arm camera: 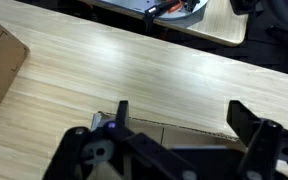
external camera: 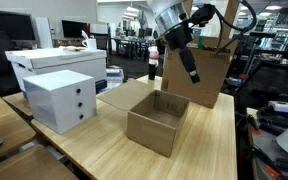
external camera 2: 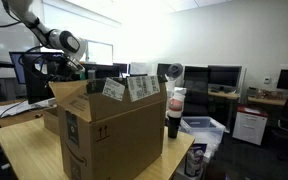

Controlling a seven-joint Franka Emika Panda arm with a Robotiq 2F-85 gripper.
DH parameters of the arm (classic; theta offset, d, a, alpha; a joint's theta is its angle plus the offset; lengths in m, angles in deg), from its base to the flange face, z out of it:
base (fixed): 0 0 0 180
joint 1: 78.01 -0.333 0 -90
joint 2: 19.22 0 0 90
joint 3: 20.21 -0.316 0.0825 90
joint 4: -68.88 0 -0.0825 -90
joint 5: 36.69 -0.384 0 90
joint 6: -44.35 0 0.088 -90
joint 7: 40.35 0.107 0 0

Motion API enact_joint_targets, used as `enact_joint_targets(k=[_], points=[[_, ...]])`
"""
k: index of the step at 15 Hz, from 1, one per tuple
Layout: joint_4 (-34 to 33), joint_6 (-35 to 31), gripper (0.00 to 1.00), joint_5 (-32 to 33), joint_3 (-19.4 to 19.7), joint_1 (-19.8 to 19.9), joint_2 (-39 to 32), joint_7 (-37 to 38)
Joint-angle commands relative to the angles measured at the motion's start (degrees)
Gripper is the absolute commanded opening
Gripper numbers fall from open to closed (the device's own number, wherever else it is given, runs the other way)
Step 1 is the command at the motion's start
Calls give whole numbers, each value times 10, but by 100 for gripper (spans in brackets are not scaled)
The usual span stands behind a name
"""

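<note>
My gripper [external camera: 191,68] hangs in the air above the wooden table [external camera: 104,150], open, with nothing between its fingers. A small open cardboard box [external camera: 156,120] stands below it, a little nearer the front. In the wrist view the gripper [arm camera: 184,115] shows two black fingers set wide apart. The rim of the small box [arm camera: 174,132] and bare tabletop [arm camera: 134,70] lie between them. In an exterior view the gripper [external camera 2: 76,66] sits behind the flaps of a large cardboard box [external camera 2: 109,130].
A large cardboard box [external camera: 199,78] stands just behind the gripper, with a white and pink bottle [external camera: 152,62] beside it. A white drawer unit [external camera: 60,100] and a white carton [external camera: 59,63] sit at one end of the table. Office desks and monitors fill the background.
</note>
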State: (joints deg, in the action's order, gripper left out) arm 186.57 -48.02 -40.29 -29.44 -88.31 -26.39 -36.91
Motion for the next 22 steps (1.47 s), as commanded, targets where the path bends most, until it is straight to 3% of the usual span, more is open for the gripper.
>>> enact_joint_targets(k=[1, 16, 22], points=[[-1, 1, 100, 0, -1, 1, 0, 0], [6, -12, 100, 15, -1, -2, 3, 10], [13, -80, 100, 78, 11, 1, 26, 104]])
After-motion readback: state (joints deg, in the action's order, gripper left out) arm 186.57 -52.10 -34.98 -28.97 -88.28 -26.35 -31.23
